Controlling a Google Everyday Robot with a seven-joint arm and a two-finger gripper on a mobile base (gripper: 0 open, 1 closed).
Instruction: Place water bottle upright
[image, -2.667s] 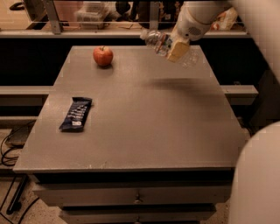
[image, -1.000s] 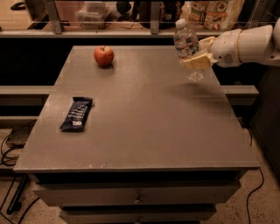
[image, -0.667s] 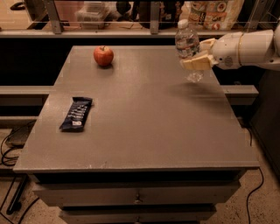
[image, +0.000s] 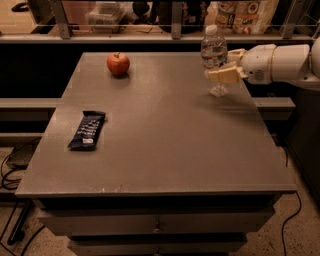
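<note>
The water bottle (image: 214, 55) is a small clear ribbed bottle with a white cap. It stands upright at the far right of the grey table (image: 160, 135), its base on or just above the surface. My gripper (image: 223, 70) reaches in from the right, and its cream fingers (image: 223, 75) are closed around the bottle's lower half. The white arm (image: 280, 62) extends off the right edge of the view.
A red apple (image: 118, 63) sits at the far left of the table. A dark blue snack bar (image: 87, 130) lies near the left edge. A shelf with railing and packaged goods (image: 245, 15) runs behind the table. Drawers (image: 157, 227) are below the front edge.
The bottle went from lying sideways in my gripper above the far right of the table to upright. Over the last second it has barely moved, lowering slightly.
</note>
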